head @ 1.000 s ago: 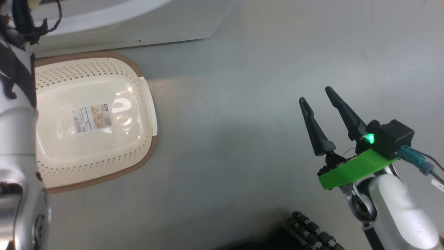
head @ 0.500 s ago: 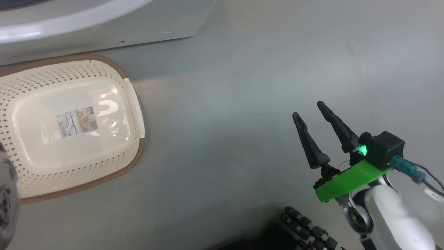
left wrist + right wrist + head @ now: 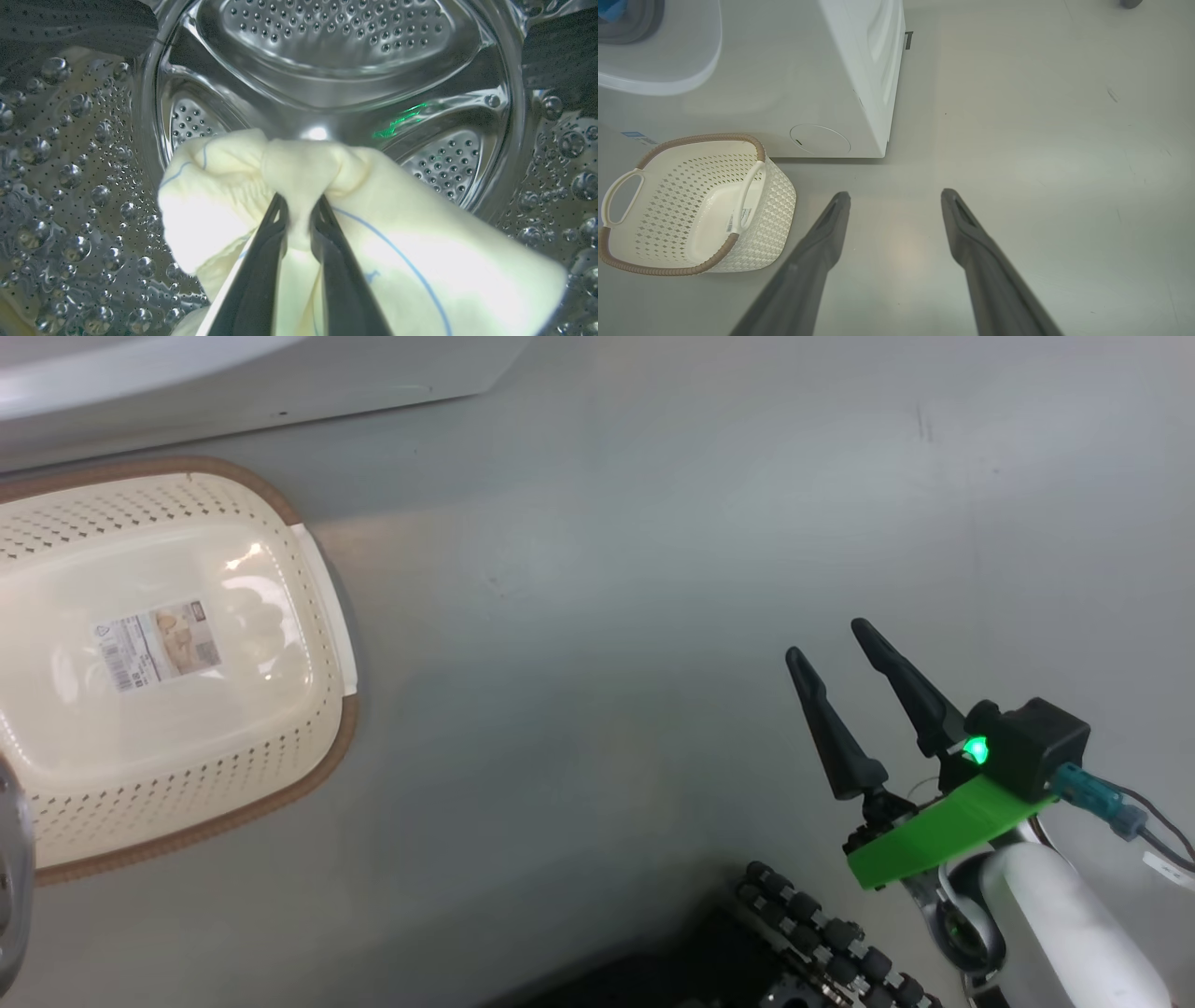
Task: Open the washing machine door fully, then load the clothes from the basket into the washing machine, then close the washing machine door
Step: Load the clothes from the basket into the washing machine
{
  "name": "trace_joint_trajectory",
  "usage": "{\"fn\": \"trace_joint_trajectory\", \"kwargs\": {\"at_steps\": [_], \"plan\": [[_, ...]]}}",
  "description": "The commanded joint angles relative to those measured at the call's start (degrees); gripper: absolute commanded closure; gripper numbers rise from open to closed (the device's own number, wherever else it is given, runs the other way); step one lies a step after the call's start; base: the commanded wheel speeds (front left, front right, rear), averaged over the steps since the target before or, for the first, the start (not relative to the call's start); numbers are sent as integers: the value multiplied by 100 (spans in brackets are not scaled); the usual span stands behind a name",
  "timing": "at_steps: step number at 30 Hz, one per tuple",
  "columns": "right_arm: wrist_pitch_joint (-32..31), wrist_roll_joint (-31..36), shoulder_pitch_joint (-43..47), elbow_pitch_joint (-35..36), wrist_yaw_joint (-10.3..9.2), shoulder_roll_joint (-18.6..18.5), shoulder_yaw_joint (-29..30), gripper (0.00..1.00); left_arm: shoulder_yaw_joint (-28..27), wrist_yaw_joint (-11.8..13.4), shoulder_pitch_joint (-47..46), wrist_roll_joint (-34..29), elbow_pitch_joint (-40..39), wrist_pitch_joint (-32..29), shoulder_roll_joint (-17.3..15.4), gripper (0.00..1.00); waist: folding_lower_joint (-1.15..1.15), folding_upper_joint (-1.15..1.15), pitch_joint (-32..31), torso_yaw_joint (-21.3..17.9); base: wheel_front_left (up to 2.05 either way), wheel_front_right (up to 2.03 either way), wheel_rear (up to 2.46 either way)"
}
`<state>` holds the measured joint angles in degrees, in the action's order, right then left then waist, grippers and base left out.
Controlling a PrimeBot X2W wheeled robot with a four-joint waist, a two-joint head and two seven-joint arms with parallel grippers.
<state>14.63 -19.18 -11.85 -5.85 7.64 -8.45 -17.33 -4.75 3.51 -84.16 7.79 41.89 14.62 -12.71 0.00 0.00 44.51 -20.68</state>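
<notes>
Inside the washing machine's steel perforated drum [image 3: 327, 42], my left gripper [image 3: 301, 200] is shut on a bunch of the clothes [image 3: 420, 261], pale yellow fabric with thin blue lines. The fabric hangs below and to both sides of the fingers. The cream basket [image 3: 280, 784] stands on the floor in front of the white washing machine [image 3: 280, 383] and holds just its label sticker. My right gripper [image 3: 826, 641] is open over bare floor, well to the right of the basket [image 3: 770, 205] and in front of the washing machine [image 3: 808, 70]. The washing machine door is out of view.
Grey floor [image 3: 607, 616] stretches between the basket and my right arm. My own dark wheeled base [image 3: 822, 943] shows at the bottom edge. A round cover [image 3: 819, 139] sits low on the washer's front, near its right corner.
The head view has shifted, so the basket sits further left in it. My left forearm, which covered the basket's left side, has drawn out past that view's left edge. The right gripper stays open.
</notes>
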Motion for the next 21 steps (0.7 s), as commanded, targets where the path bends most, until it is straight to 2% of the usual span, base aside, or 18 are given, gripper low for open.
{"fn": "trace_joint_trajectory", "kwargs": {"at_steps": [1, 8, 21], "plan": [[37, -35, 165, 144, -15, -74, -91, 0, -80, -10, -170, -86, -420, 37, -218, 100, 0, 0, 88, -22, 0, 0, 0], [37, -64, 90, 149, -15, -37, -99, 0, -318, -17, 23, -282, -1201, 38, -140, 100, 0, 0, 234, -27, 0, 0, 0], [37, -95, 138, 89, -15, -46, -183, 0, 3, -157, -137, -593, 550, 38, -145, 100, 0, 0, 54, -56, 0, 0, 0]]}}
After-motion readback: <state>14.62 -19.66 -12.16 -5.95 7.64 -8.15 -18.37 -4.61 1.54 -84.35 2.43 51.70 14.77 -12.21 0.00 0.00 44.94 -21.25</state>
